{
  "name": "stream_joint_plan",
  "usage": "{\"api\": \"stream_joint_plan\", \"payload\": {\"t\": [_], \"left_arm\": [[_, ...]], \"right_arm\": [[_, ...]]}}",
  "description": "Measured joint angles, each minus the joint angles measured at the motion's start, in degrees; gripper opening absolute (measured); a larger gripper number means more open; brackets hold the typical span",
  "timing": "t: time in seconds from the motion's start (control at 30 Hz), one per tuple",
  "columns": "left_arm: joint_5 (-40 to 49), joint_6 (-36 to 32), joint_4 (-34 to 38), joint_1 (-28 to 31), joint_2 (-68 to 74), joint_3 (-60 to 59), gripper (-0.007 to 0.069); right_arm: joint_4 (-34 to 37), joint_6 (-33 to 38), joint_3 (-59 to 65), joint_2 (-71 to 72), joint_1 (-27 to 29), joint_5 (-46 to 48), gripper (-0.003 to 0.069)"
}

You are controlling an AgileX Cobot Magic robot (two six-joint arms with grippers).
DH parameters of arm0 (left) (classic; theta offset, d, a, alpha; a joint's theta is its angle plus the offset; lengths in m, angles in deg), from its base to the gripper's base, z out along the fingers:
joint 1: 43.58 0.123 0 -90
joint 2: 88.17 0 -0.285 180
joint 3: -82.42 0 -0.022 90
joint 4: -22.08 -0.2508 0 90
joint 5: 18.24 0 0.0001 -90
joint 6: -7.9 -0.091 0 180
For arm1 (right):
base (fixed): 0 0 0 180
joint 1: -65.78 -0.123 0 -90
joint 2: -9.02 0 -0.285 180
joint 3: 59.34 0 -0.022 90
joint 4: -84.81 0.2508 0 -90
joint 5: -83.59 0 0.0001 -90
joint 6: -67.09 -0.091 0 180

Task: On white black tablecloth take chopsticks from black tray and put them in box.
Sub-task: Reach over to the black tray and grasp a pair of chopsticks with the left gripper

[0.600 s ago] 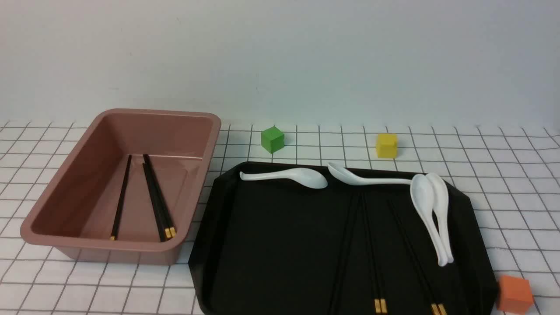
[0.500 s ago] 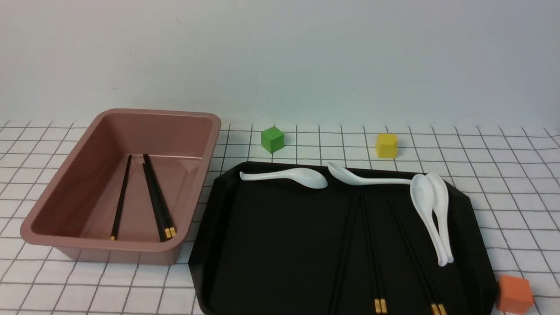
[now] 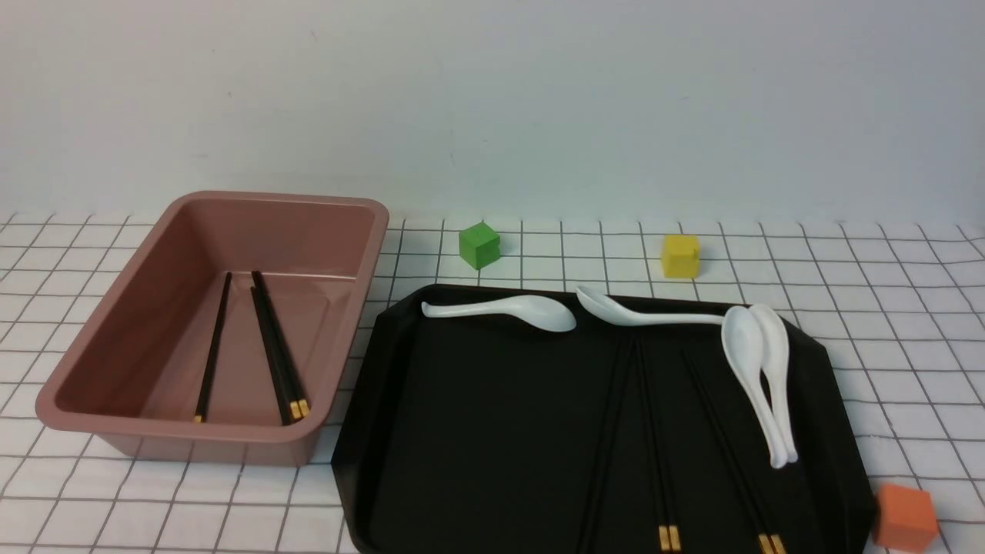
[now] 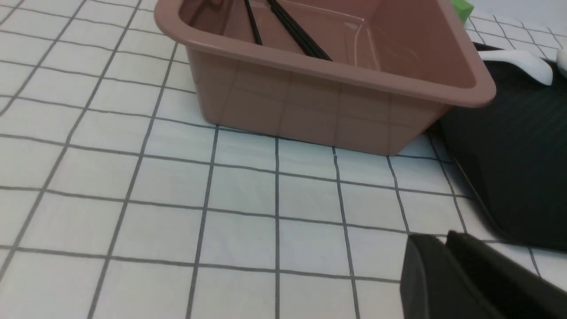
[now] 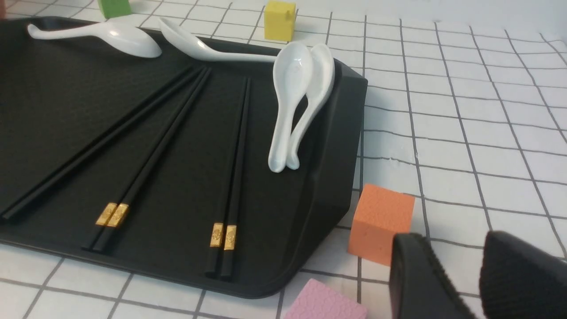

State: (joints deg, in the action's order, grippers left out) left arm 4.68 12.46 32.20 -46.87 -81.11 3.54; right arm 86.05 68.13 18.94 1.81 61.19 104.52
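Note:
Several black chopsticks with gold bands lie on the black tray; they also show in the right wrist view. Three more chopsticks lie inside the pink-brown box at the left, which the left wrist view shows too. Neither gripper shows in the front view. My left gripper is shut and empty, low over the tablecloth in front of the box. My right gripper is open and empty over the cloth, beside the tray's near right corner.
Several white spoons lie along the tray's far and right sides. A green block and a yellow block stand behind the tray. An orange block sits right by my right gripper, with a pink block nearby.

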Motion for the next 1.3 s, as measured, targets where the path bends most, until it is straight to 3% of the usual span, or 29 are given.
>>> {"api": "stream_joint_plan", "payload": {"t": [0.1, 0.2, 0.37, 0.47, 0.67, 0.7, 0.77, 0.9, 0.97, 1.17, 1.3], "left_arm": [[-0.12, -0.07, 0.0, 0.0, 0.0, 0.0, 0.0069], [-1.64, 4.25, 6.55, 0.0, 0.0, -0.04, 0.0074], [-2.89, 20.42, 30.6, 0.0, 0.0, -0.04, 0.0078], [-3.55, 25.68, 40.26, 0.0, 0.0, -0.04, 0.0078], [-6.41, 28.75, 52.52, 0.0, 0.0, 0.11, 0.0078], [-7.34, 28.85, 57.22, 0.0, 0.0, 1.84, 0.0069], [-8.33, 26.54, 59.23, 0.0, 0.0, 5.27, 0.0045], [-7.2, 16.18, 57.78, 0.0, 1.89, 16.2, -0.0013], [-1.81, 11.8, 52.46, 0.0, 7.75, 22.81, -0.0013], [35.54, 10.62, 26.0, 0.0, 39.09, 40.59, -0.0013], [45.31, 7.3, 21.79, -1.48, 56.27, 47.2, -0.0013]], "right_arm": [[0.0, 0.0, 0.0, 0.0, 0.0, 0.0, 0.024], [0.0, 0.0, 0.0, 0.0, 0.0, 0.0, 0.024], [0.0, 0.0, 0.0, 0.0, 0.0, 0.0, 0.024], [0.0, 0.0, 0.0, 0.0, 0.0, 0.0, 0.024], [0.0, 0.0, 0.0, 0.0, 0.0, 0.0, 0.024], [0.0, 0.0, 0.0, 0.0, 0.0, 0.0, 0.024], [0.0, 0.0, 0.0, 0.0, 0.0, 0.0, 0.024], [0.0, 0.0, 0.0, 0.0, 0.0, 0.0, 0.024], [0.0, 0.0, 0.0, 0.0, 0.0, 0.0, 0.024], [0.0, 0.0, 0.0, 0.0, 0.0, 0.0, 0.024], [0.0, 0.0, 0.0, 0.0, 0.0, 0.0, 0.024]]}}
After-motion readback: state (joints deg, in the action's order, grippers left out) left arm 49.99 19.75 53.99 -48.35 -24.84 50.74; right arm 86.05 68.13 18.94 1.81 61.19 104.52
